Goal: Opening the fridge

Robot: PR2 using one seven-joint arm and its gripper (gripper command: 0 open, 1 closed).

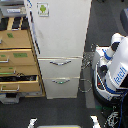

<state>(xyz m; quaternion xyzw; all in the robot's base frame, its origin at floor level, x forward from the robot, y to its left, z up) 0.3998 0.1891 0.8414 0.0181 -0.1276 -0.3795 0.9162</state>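
Dark floor, one fridge point(60, 40), two drawers point(61, 75)

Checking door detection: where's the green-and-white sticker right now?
In the exterior view, the small green-and-white sticker sits near the top left of the tall white fridge upper door, just right of the tan wooden drawer cabinet.

Bare floor point(62, 111) fronts the fridge point(60, 35) (wooden cabinet point(17, 60) crowds one side).

The fridge point(62, 35) is showing smooth, faintly glossy white panels, its drawer handles point(61, 63) gleaming like silver metal. The cabinet point(17, 60) at frame left is looking like matt tan wood. The robot body point(116, 70) is appearing as smooth white plastic.
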